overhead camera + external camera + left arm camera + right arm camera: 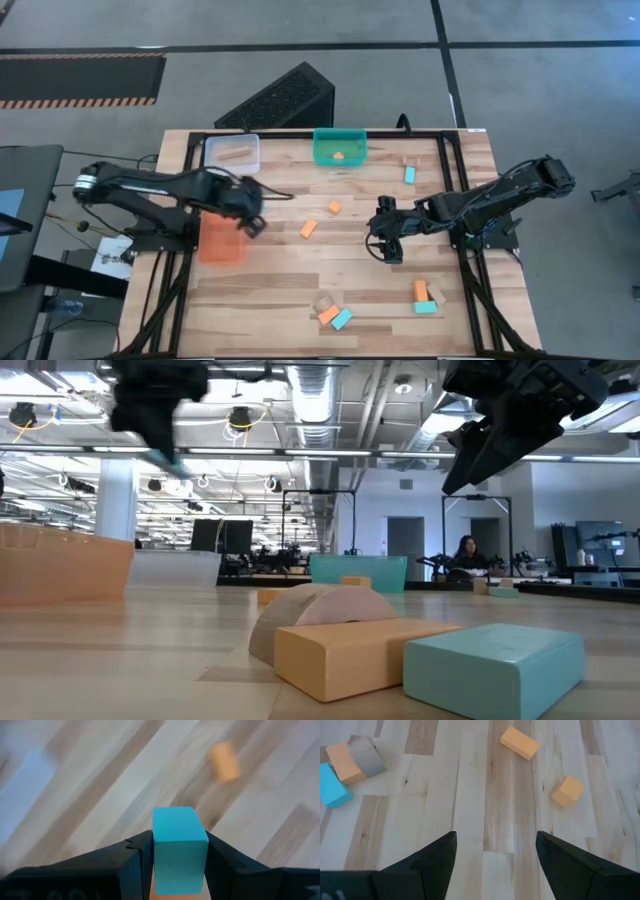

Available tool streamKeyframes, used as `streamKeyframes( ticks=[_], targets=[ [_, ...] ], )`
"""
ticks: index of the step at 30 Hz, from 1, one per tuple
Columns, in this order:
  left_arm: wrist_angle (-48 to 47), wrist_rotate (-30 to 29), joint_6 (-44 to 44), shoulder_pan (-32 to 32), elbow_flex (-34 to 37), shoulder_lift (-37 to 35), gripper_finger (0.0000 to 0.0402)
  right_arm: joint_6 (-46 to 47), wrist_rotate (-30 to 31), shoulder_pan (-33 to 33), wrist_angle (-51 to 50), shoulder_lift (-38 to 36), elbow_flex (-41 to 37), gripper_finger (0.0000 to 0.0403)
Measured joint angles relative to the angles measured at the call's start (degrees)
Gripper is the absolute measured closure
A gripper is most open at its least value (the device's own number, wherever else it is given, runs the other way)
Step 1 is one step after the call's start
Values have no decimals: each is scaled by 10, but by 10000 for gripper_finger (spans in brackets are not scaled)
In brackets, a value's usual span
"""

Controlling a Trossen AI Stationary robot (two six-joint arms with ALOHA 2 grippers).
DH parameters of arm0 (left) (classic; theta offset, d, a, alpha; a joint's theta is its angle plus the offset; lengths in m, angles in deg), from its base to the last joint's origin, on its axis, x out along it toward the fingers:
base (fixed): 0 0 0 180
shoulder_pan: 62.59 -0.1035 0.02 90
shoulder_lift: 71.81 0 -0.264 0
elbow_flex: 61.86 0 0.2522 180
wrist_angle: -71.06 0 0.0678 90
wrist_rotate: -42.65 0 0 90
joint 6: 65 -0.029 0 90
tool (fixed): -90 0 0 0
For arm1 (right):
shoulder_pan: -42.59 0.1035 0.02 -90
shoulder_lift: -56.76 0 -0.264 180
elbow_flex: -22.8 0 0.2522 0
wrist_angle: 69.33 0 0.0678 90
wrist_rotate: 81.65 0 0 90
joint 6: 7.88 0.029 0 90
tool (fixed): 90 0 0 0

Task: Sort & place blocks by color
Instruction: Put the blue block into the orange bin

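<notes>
Teal block [179,847] clamped between left jaws; right jaws wide, empty, above bare table [470,810].

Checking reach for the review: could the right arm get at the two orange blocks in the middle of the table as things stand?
Probably yes. The right gripper is open and empty, and bare table lies between it and the two orange blocks; nothing blocks the way.
</notes>
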Motion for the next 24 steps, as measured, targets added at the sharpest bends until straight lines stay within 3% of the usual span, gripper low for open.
streamKeyframes(
  ticks=[4, 9, 15, 24],
  targets=[
    [-92, 32, 88, 5, 38, -55, 300, -8, 0, 0, 10, 0, 0, 107],
    [-92, 62, 137, 5, 119, -85, 298, -17, 0, -5, 15, 0, 0, 107],
    [-73, 86, 151, 5, 190, -74, 296, -17, 0, -8, 17, 0, 0, 107],
    [-67, 71, 148, 5, 202, -71, 269, -15, 0, -21, 18, 0, 0, 107]
  ],
)
